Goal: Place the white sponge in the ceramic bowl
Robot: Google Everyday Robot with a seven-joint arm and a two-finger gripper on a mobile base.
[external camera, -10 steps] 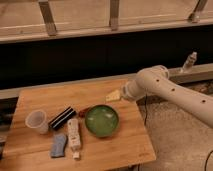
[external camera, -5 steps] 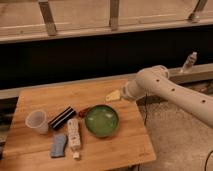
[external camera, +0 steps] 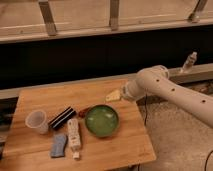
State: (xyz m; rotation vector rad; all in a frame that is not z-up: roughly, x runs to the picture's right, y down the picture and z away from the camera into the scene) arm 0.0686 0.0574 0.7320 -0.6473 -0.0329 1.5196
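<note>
Sponge [external camera: 58,145] lies flat at the front left of the table [external camera: 131,142], well apart from my gripper [external camera: 114,95], which hovers wide open and empty just behind the bowl [external camera: 102,120].

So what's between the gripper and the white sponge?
Camera view: the ceramic bowl and a white bar; the gripper hangs near the back right of the table.

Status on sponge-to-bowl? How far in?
Done: nothing yet. The white sponge lies on the table, front left, beside the long white bar, and the ceramic bowl is empty. In hand: nothing; the gripper hangs open above the table's far edge, behind the bowl, well away from the sponge. Left: reach the sponge, grasp it, carry it over, release it in the bowl.
</note>
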